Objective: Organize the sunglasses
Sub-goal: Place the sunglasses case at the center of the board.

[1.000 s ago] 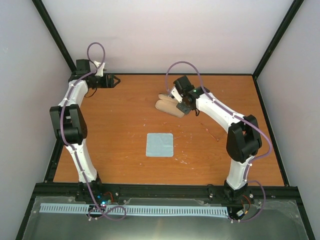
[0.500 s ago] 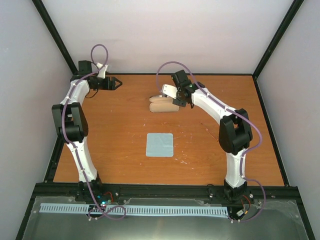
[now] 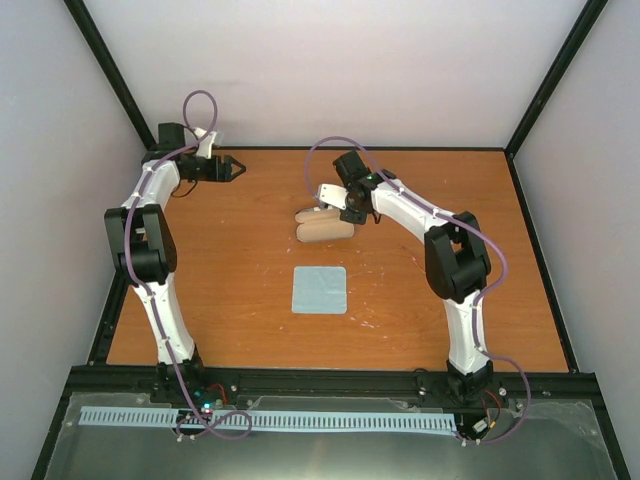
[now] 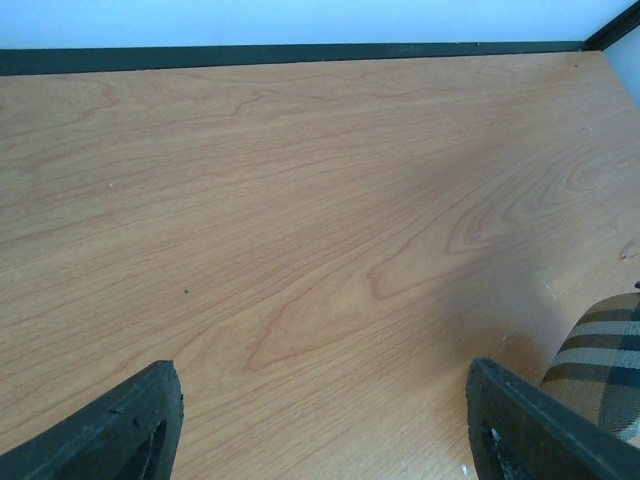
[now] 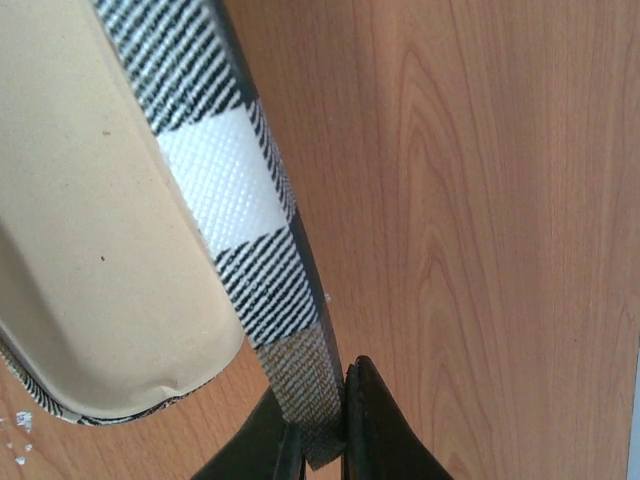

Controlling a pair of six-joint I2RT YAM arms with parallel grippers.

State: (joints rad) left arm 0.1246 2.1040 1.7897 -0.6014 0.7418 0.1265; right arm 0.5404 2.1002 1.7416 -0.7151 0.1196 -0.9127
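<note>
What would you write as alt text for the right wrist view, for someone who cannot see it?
The right pincer is shut on the black-and-white striped rim of an open case, seen close up. The case's cream lining fills the left of the view, and the wooden table fills the right.

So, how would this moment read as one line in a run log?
right gripper: shut on case rim | left gripper: open, empty | sunglasses: not visible
</note>
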